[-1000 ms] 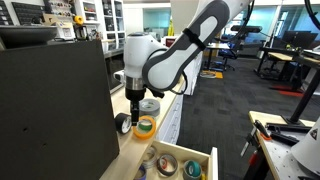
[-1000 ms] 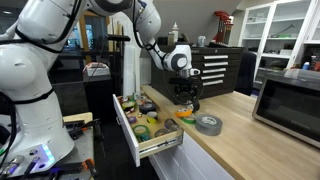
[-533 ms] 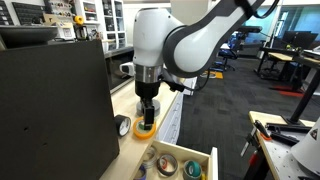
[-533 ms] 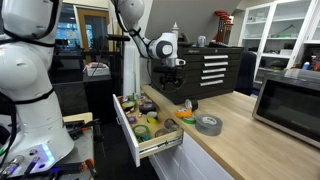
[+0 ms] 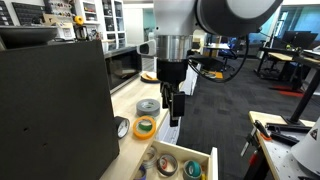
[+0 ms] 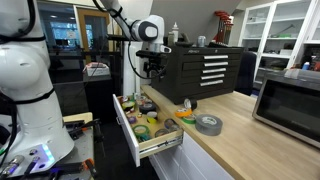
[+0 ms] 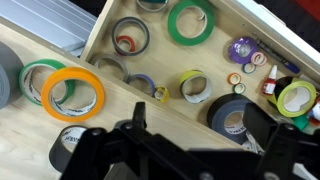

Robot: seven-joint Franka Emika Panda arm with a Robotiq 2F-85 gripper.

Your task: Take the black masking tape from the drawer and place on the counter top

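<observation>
A black tape roll (image 5: 122, 126) stands on the wooden counter top (image 5: 128, 108), free of the gripper. It also shows in an exterior view (image 6: 190, 104) and in the wrist view (image 7: 66, 146), partly hidden by the gripper body. My gripper (image 5: 175, 106) (image 6: 152, 69) (image 7: 197, 118) is open and empty, raised above the edge between counter and open drawer (image 5: 205, 158) (image 6: 128, 132) (image 7: 108, 22). A second black roll (image 7: 232, 113) lies in the drawer under my right finger.
An orange roll (image 5: 145, 126) (image 7: 72, 92) with a green roll (image 7: 38, 80) beside it, and a grey roll (image 5: 148, 106) (image 6: 208, 124), lie on the counter. The drawer holds several coloured rolls. A black cabinet (image 5: 55, 110) stands next to the tapes, and a microwave (image 6: 290, 100) at the counter's far end.
My gripper has risen from beside the black roll on the counter and moved out over the drawer edge. The black roll has stayed on the counter.
</observation>
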